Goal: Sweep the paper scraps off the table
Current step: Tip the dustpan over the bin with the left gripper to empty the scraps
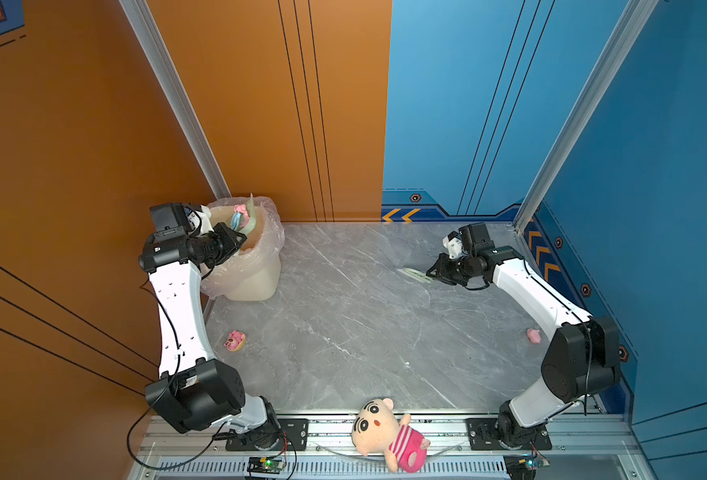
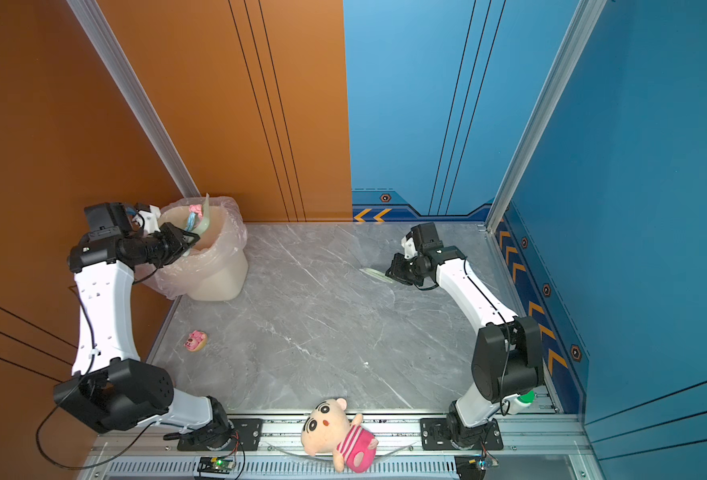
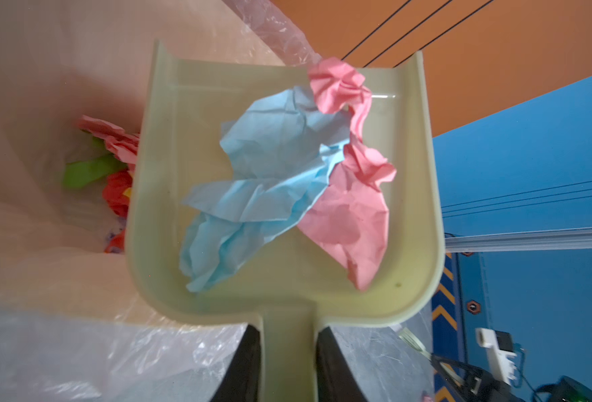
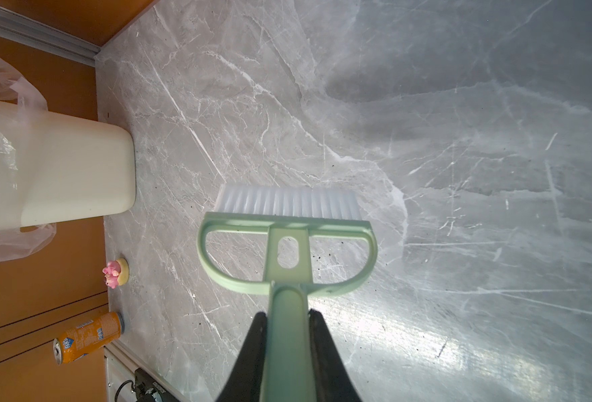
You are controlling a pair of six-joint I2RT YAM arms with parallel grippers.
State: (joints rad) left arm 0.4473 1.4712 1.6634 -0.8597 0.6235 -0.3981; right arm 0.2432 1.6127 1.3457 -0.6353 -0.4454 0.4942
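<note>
Pinching shut with both black fingers of the left gripper on the handle of the pale green dustpan, at upper left of the table in both top views. Holding that pan tilted over the mouth of the cream bin lined with clear plastic. Carrying two paper scraps inside the pan, light blue overlapping pink, off the table. Showing more scraps, red, pink and green, down inside the bin beside the pan's wall. Showing a small pink toy on the marble below the bin, and a plush doll on the front rail at bottom centre. Gripping at right with the right gripper, its fingers closed on the green brush handle, white bristles aiming toward frame centre, low over the marble; touching or not, impossible to tell.
</note>
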